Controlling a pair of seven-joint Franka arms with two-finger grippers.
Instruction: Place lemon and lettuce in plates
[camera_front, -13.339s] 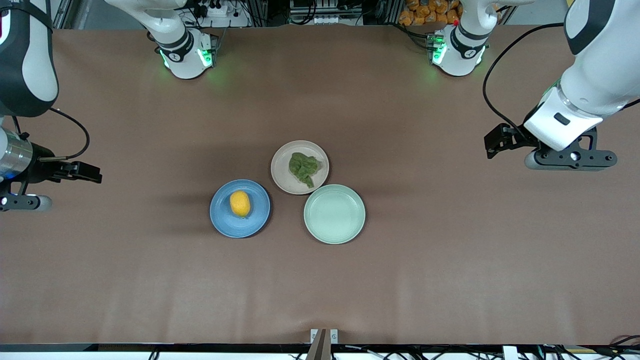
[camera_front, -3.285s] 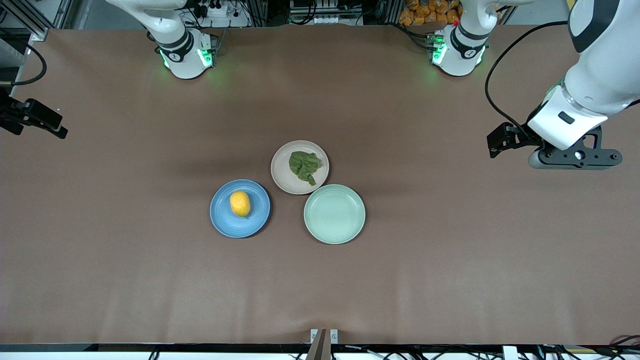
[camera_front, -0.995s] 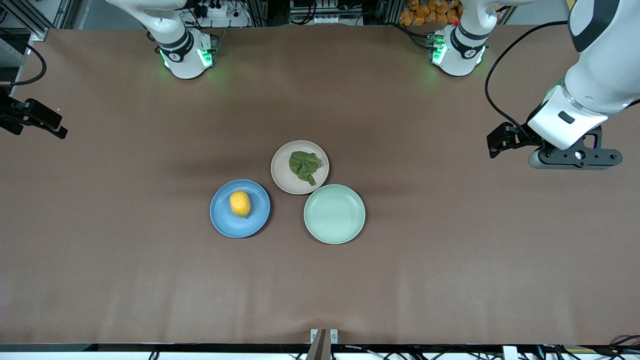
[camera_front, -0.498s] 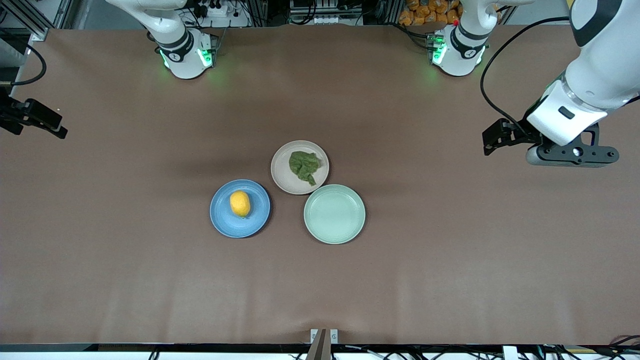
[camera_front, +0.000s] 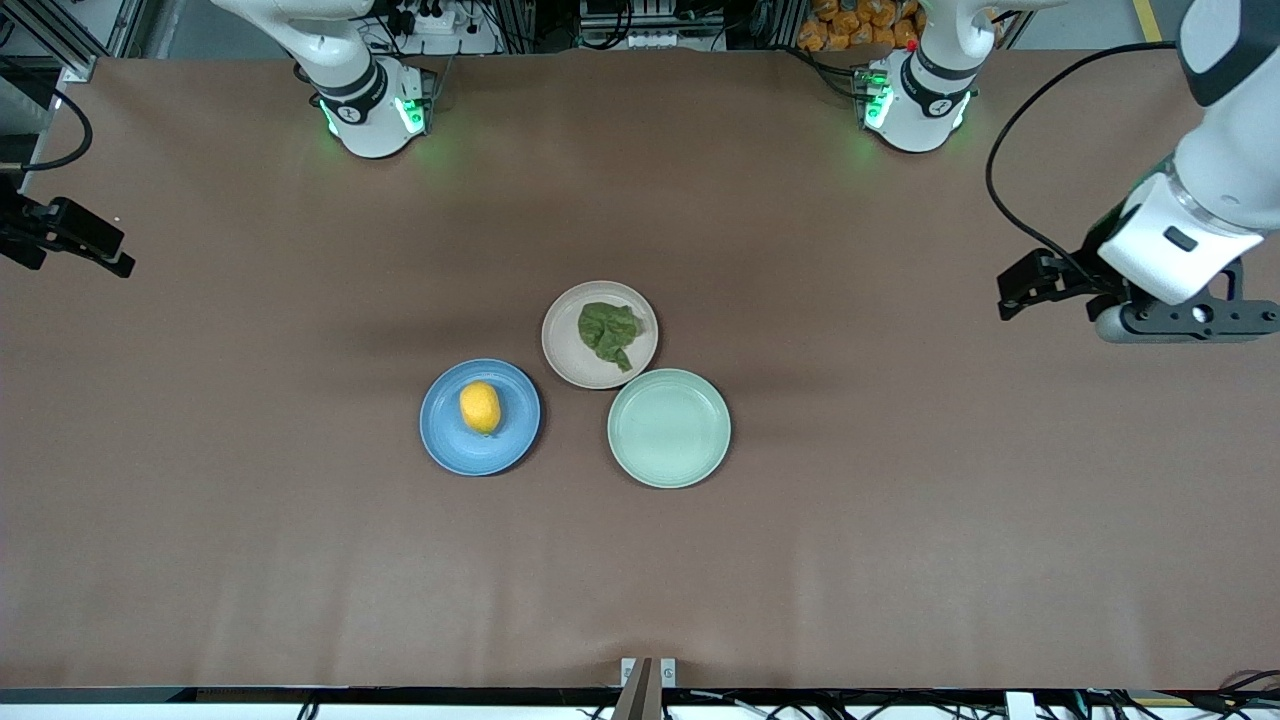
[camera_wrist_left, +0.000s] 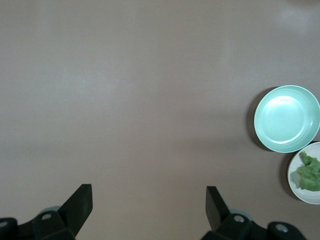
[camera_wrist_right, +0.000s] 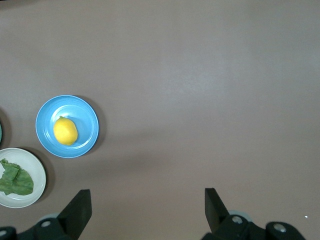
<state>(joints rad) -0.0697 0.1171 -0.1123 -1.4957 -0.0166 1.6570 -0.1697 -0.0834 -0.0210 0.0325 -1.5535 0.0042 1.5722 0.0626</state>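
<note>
Lemon (camera_front: 480, 407) is resting in the blue plate (camera_front: 447, 443), and lettuce (camera_front: 609, 334) is lying in the beige plate (camera_front: 561, 354), so both placements appear finished. The left pincer (camera_wrist_left: 149, 202) is hanging with fingers spread wide and empty over bare worktop (camera_front: 900, 520) at the left arm's end, well apart from the plates. The right pincer (camera_wrist_right: 148, 204) is likewise gaping and empty over bare worktop at the right arm's end, waiting. What is left is probably only keeping both arms high and away from the plates, so nothing gets nudged. A mint-green plate (camera_front: 669, 428) is sitting empty, just beside the beige plate. Nothing is lying between either pincer and the plates.
</note>
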